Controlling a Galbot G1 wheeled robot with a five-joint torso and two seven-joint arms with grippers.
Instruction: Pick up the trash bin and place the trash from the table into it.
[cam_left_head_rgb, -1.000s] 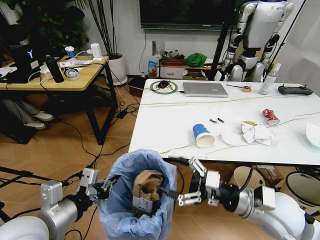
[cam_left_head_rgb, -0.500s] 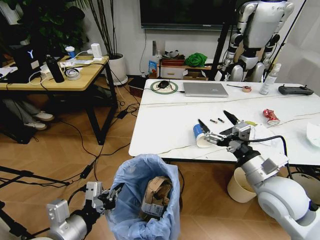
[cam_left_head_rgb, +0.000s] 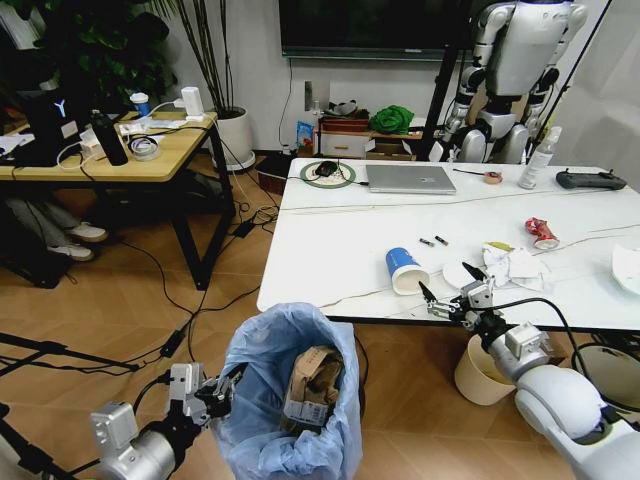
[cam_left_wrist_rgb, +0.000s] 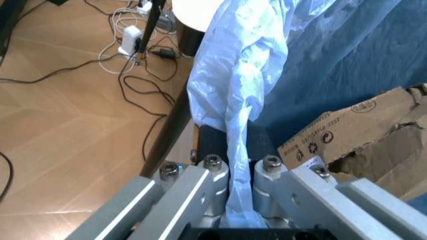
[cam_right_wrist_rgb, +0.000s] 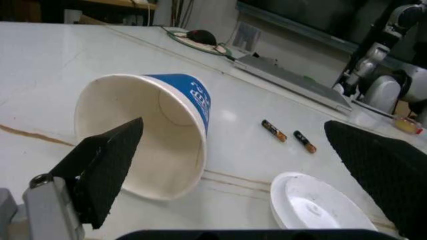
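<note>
While the left gripper (cam_left_head_rgb: 212, 392) pinches the bag-covered rim of the trash bin (cam_left_head_rgb: 285, 400), holding it up just off the near edge of the table (cam_left_head_rgb: 340, 240), the bin's mouth sits low enough for litter to be dropped in. One folded piece of brown cardboard (cam_left_head_rgb: 312, 385) already stands inside it. The right gripper (cam_left_head_rgb: 452, 297) hovers at the near table edge with its fingers spread wide, aimed at the paper cup (cam_left_head_rgb: 405, 270), which lies on its side just beyond with its open mouth facing the gripper; that looks like a line-up for a grasp. Counting what remains on the top: one blue-white cup, one white lid (cam_right_wrist_rgb: 320, 210) beside it, one cluster of crumpled tissues (cam_left_head_rgb: 515, 266) further right, one crushed red can (cam_left_head_rgb: 541, 232) far right, and two small batteries (cam_right_wrist_rgb: 288, 135).
</note>
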